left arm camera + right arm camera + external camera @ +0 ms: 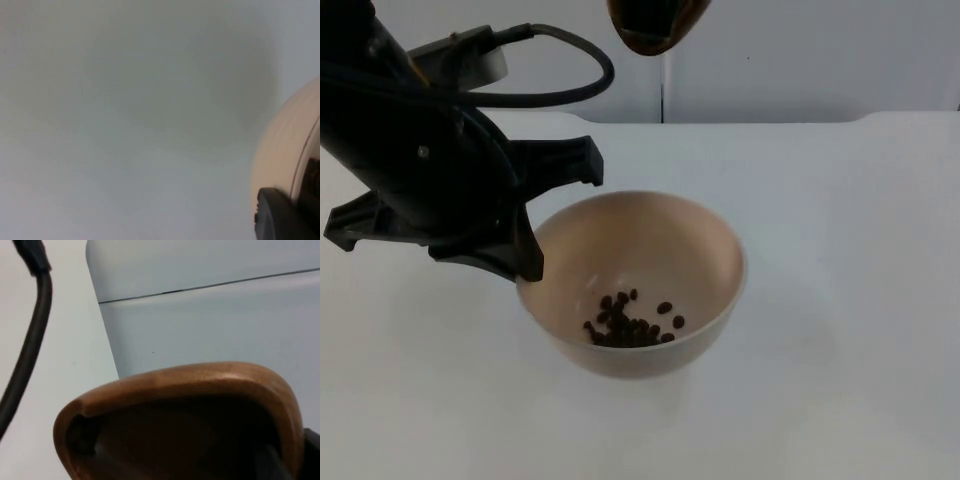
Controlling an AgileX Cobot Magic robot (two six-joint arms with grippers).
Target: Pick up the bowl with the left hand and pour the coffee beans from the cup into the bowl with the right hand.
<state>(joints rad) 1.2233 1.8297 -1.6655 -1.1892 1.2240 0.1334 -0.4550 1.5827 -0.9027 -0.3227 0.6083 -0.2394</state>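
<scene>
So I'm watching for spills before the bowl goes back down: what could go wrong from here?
1. The left gripper holds the beige bowl by one side of its rim only; a tilt could roll the coffee beans out.
2. The brown cup in the right gripper hangs tipped, set back from the bowl; any beans left in it could land on the white table.

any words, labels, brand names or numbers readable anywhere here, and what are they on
None can be read: the beige bowl held by the left gripper, the coffee beans, the brown wooden cup, the white table and the grey partition wall are all plain, with no print or marks.
</scene>
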